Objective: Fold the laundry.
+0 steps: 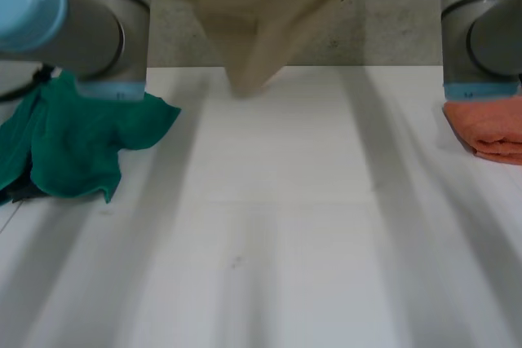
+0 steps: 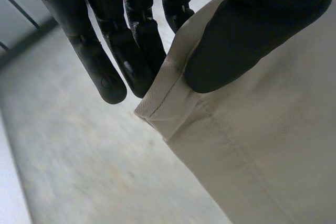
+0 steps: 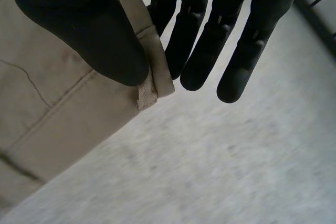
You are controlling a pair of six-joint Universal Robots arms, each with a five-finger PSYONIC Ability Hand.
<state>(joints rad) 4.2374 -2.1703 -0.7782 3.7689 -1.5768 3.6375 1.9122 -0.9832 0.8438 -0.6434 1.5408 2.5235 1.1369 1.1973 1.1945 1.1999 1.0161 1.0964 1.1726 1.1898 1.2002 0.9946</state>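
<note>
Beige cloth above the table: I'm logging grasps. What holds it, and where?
The beige woven cloth is pinched at two hemmed corners: one by the left hand, one by the right hand.

Hanging garment (image 1: 261,22) centre-back, above counter (image 1: 277,226) far edge. Crumpled cloth (image 1: 73,144) on counter at L, folded cloth (image 1: 489,128) at R, well apart.
</note>
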